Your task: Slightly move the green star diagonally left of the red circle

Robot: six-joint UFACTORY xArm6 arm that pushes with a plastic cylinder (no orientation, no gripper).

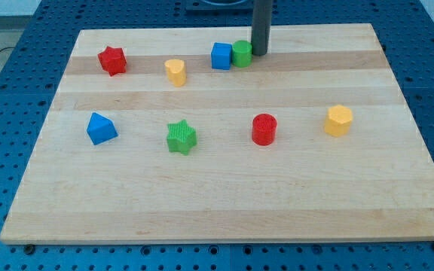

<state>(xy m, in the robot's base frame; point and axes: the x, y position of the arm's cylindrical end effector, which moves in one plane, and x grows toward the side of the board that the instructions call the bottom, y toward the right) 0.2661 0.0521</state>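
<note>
The green star [181, 138] lies on the wooden board [224, 203] left of centre. The red circle [264, 129] stands to its right, a little higher in the view, with a gap between them. My tip [260, 52] is near the view's top, touching or almost touching the right side of a green round block [242, 53]. It is far above the green star and the red circle.
A blue cube [221, 56] touches the green round block's left side. A yellow heart-like block [175, 71] and a red star [112, 60] lie at the upper left. A blue triangle [100, 128] is at the left, a yellow hexagon [338, 120] at the right.
</note>
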